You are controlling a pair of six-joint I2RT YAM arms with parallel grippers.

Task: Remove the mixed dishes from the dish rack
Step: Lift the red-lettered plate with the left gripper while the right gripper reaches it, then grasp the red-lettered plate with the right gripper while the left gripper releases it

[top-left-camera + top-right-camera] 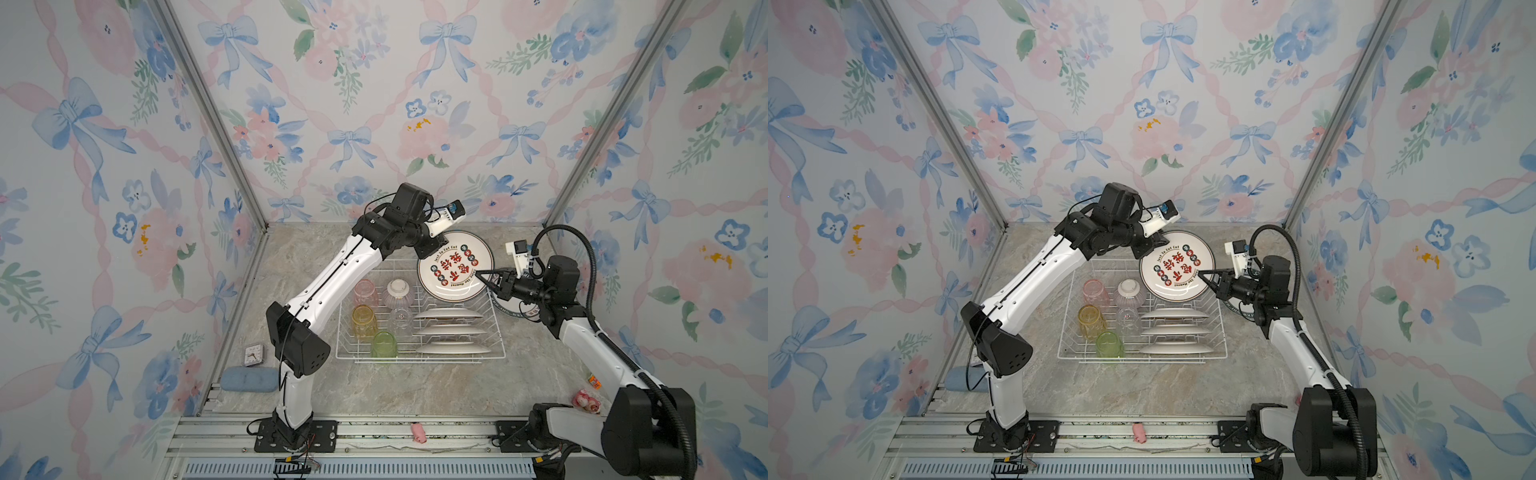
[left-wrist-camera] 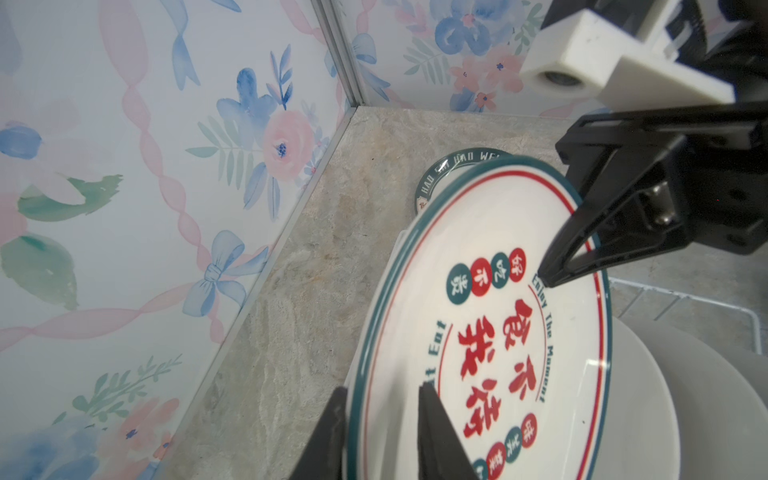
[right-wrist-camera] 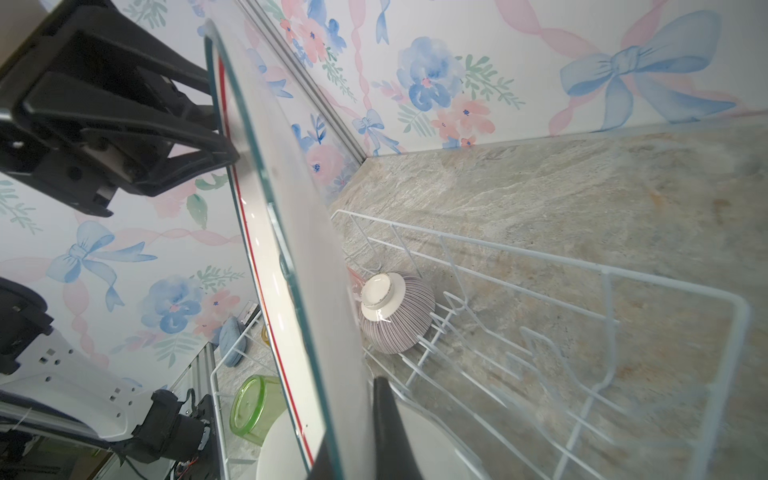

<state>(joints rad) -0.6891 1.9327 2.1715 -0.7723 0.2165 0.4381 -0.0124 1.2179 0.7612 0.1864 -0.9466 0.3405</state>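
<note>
Ok, the printed plate [image 1: 455,266] [image 1: 1177,266] is up over the back-right corner of the dish rack [image 1: 353,358], tilted, with its red-lettered face toward the top cameras. In both top views it sits between the two grippers.

The right gripper [image 1: 482,276] is clamped on the plate's right rim. In the left wrist view one finger [image 2: 561,262] presses the face beside the lettering. The other finger [image 3: 386,415] is behind the plate in the right wrist view.

The left gripper [image 1: 435,248] straddles the upper-left rim, jaws parted a little. The left wrist view shows one finger [image 2: 436,436] on the face side and one outside the rim. Can't tell whether they press the plate or only bracket it.

In the rack:
- Three plates [image 1: 451,331] stand on edge in the right-hand divider rows, one behind another toward the front.
- On the left half the pink tumbler [image 1: 365,291] is at the back and the yellow tumbler [image 1: 363,318] in front of it.
- The green tumbler [image 1: 384,344] is by the front rim and the clear tumbler [image 1: 401,319] just right of the yellow.
- The striped bowl [image 1: 398,293] is upside down, white foot up, between the pink tumbler and the held plate.

Outside the rack, a flat plate [image 1: 511,309] with a dark green lettered rim lies on the table [image 1: 374,390] just right of the rack, under the right gripper. A small clock [image 1: 251,356] and a blue case [image 1: 248,379] sit at the table's left edge, near the left arm.
</note>
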